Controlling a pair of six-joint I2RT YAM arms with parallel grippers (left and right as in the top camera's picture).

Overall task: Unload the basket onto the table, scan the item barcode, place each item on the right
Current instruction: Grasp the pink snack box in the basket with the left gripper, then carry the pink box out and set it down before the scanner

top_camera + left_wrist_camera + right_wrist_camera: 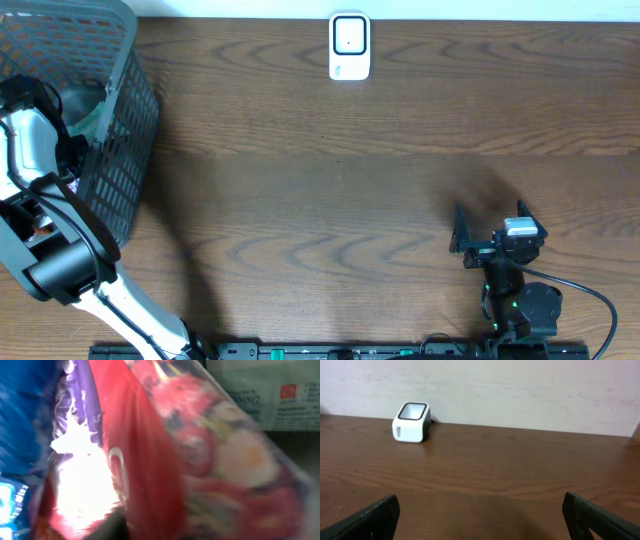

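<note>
The left gripper (82, 125) is seen inside the basket (120, 150) at the table's (350, 180) left end, pressed close to a red packet (145, 460); whether it is clenched cannot be told. The right gripper (480, 522) is spread wide, faced toward the scanner (349, 46).

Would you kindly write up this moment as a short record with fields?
basket: grey mesh, far left corner of table
scanner: white, at the far edge, middle
left arm: reaches into basket; jaws hidden
packet: red, patterned, fills the left wrist view, blurred
right gripper: open, holds nothing, low over table, facing scanner
scan: not yet done; no item at scanner
</note>
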